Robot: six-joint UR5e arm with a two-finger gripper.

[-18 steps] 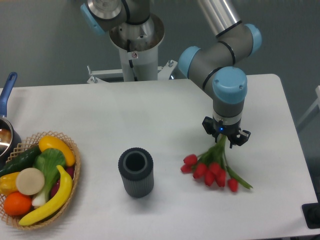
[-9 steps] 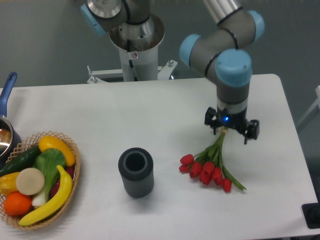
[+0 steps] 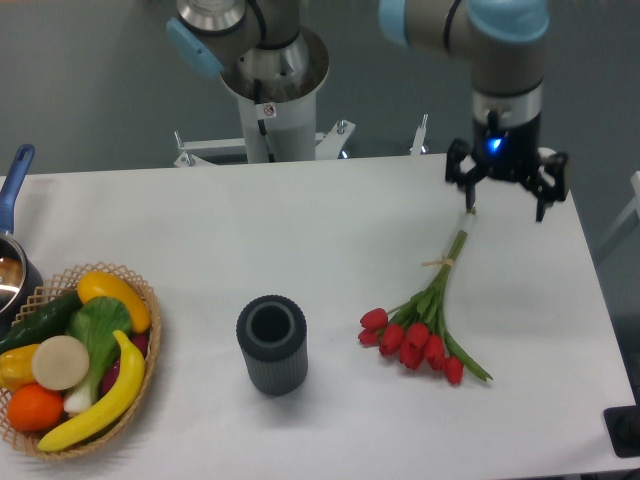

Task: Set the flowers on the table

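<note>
A bunch of red tulips with long green stems bound by tan twine (image 3: 428, 320) lies flat on the large white desk with rounded corners (image 3: 300, 240), in its right half. The red heads cluster at the lower end, toward the front edge, and the stems run up and to the right, ending near the far right part of the desk. The twine wraps the stems about midway along their length. One green leaf sticks out to the lower right of the heads.

The black two-finger gripper (image 3: 505, 190) of the grey and light-blue arm hangs above the far right of the desk, just over the tip of the stems. Its jaws stand wide apart and hold nothing; the stem ends appear to lie free below one finger, though whether they touch it cannot be told. A small blue light glows on the gripper body.

A dark grey ribbed cylindrical cup (image 3: 271, 344) stands upright near the middle front of the desk, left of the tulip heads and apart from them, its open mouth facing up. At the left front edge sits a woven wicker basket (image 3: 141, 362) filled with toy fruit and vegetables, among them a yellow banana (image 3: 107, 396), an orange (image 3: 36, 406) and a green cucumber (image 3: 42, 322). Behind the basket, at the left border, part of a pot with a blue handle (image 3: 15, 175) shows.
</note>
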